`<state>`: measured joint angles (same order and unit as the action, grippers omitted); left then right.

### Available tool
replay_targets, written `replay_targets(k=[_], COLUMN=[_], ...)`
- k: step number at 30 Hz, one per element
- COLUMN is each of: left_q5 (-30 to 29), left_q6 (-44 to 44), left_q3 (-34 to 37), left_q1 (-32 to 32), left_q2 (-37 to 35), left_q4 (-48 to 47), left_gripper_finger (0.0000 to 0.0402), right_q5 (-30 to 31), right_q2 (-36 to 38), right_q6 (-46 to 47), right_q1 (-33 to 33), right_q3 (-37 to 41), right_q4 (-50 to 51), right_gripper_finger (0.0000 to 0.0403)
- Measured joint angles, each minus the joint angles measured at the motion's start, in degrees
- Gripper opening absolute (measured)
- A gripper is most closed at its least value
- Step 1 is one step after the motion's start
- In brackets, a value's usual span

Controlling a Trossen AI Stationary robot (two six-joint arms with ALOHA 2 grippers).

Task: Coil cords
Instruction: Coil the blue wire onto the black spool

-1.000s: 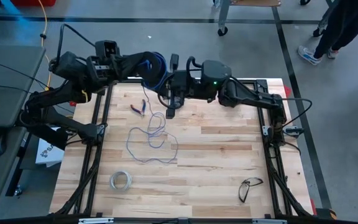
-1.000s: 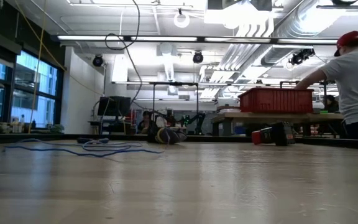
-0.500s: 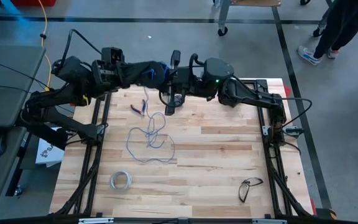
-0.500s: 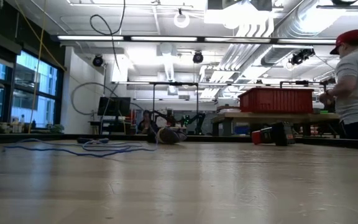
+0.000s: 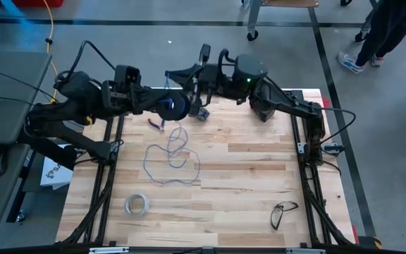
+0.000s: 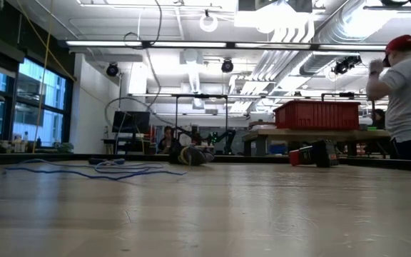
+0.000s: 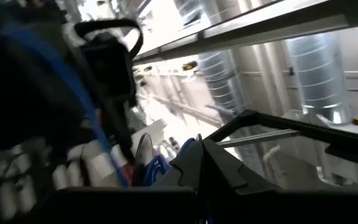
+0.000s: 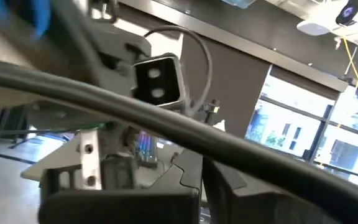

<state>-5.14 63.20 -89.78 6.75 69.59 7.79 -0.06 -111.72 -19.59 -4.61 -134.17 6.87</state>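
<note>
Bluish-grey wire lies in loose loops on the wooden table, one strand rising to the blue coil gripped by the closed left gripper; right gripper, shut, hovers just beside

Wood-plank table, light butcher-block, dark frame rails along left and right edges. Thin bluish wire lies in loose loops on the left-centre of the top, one strand running up toward the far edge. Small pliers with reddish handles lie near the far-left part, just beside the wire's upper end. Whitish tape ring lies flat near the front-left. Dark glasses lie near the front-right, well apart from the rest. In the low view the wire shows as a flat blue tangle on the tabletop.
</note>
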Motion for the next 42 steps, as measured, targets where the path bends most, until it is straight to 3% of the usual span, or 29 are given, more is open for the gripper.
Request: replay_targets(k=[11,17,25,34,42], left_q5=[-2.5,-6.0,-10.4,-7.3,-5.4], left_q6=[-9.0,-23.6,-50.1,-63.9,-68.0], left_q3=[0.0,0.0,0.0,0.0,0.0], left_q1=[-0.6,-4.1,-7.6,-7.9,-8.0], left_q2=[-4.7,-7.0,-6.6,-4.6,-3.6], left_q4=[-13.7,-18.5,-12.1,-3.4,0.7], left_gripper_finger=[0.0000,0.0000,0.0000,0.0000,0.0001], right_q5=[-2.0,-1.8,-1.9,-2.1,-2.1], right_q2=[4.2,6.3,7.3,7.3,7.1], right_q6=[-1.5,-1.5,2.1,9.7,17.1], right_q1=[-4.4,-4.8,-4.8,-4.3,-4.4], right_q3=[0.0,0.0,0.0,0.0,0.0], right_q4=[9.5,14.7,17.8,20.3,28.7], right_gripper_finger=[0.0000,0.0000,0.0000,0.0004,0.0098])
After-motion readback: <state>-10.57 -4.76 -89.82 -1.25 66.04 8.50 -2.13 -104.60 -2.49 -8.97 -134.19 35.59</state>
